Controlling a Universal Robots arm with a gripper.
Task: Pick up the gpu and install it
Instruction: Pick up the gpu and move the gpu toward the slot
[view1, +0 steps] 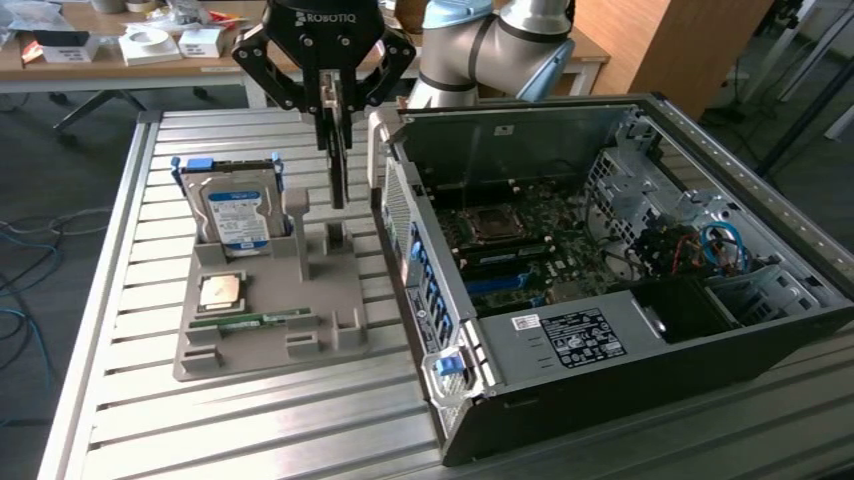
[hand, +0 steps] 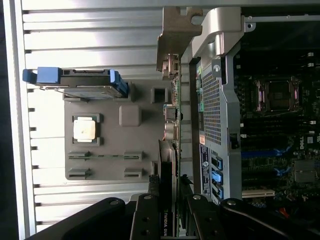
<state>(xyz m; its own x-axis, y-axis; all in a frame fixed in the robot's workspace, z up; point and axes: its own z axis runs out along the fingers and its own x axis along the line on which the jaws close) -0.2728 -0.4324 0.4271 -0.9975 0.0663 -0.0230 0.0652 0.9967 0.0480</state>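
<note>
My claw (view1: 332, 125) grips the thin dark gpu card (view1: 342, 180) (carry step, uninstalled) just beside the open black computer case (view1: 747, 350).

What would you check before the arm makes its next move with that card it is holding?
1. The gripper shut on the gpu: ok, it clamps the card's upper edge.
2. The gpu hanging upright: ok in the exterior view.
3. The gpu clear of the grey holder: ok, it appears to hang above the holder's posts.
4. The computer case open, with the motherboard exposed: ok.
5. The gpu over the motherboard: not ok, it hangs outside the case wall, between holder and case.
6. Room for the card on the motherboard: cannot tell.
</note>
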